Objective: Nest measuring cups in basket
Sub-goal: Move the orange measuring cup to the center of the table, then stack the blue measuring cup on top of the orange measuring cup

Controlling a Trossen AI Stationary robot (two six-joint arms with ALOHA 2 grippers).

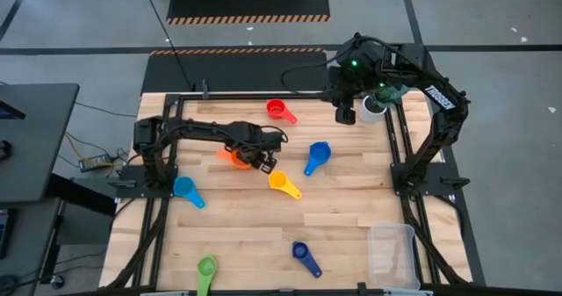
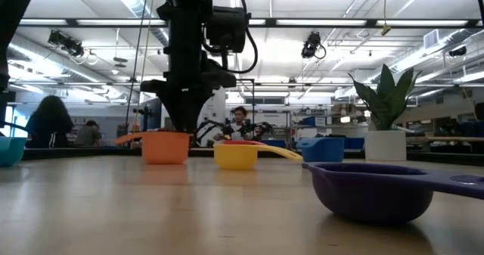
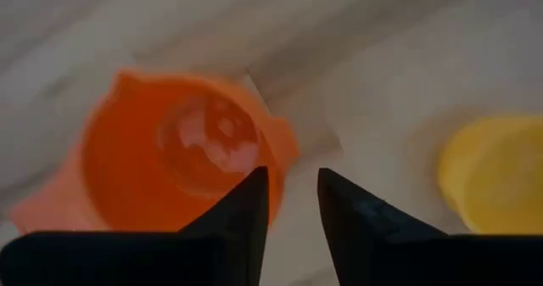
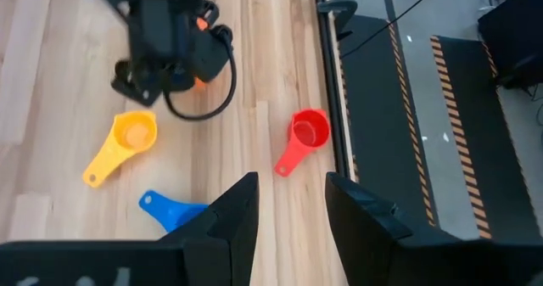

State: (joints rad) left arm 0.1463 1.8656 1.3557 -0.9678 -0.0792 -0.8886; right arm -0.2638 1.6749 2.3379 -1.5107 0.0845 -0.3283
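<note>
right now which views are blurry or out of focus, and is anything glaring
Left wrist view: the orange cup and yellow cup are soft and out of focus. Low view: the purple cup up close is reasonably sharp, but ceiling lights glare overhead. High and right wrist views are sharp; the red cup reads clearly.
</note>
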